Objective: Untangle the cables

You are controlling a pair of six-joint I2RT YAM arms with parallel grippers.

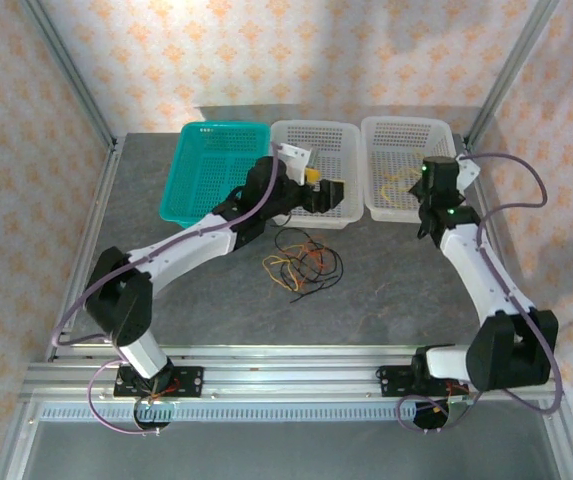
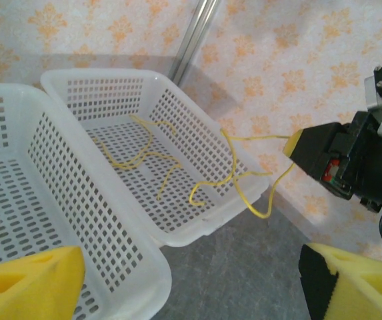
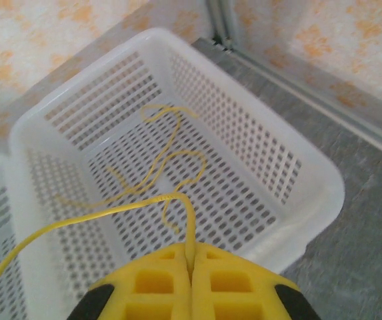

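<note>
The table (image 1: 396,290) carries three baskets in a row. The green basket (image 1: 206,175) sits off to the left gripper's left, the middle basket (image 1: 311,128) is under that gripper, and the right basket (image 1: 406,124) is just ahead of and below the right gripper.

The left gripper (image 2: 191,287) hangs with its fingers wide apart and nothing between them. The right gripper (image 3: 191,257) is clamped on a yellow cable (image 3: 188,223). That cable hangs in the air from the fingers, over the rim of the basket ahead, with other yellow cable already lying looped in the basket, so I judge one cable separated and almost delivered.

The orange cable (image 1: 284,268) and black cable (image 1: 326,255) lie knotted together on the table behind the left gripper, towards the bases. Both look left to sort.
</note>
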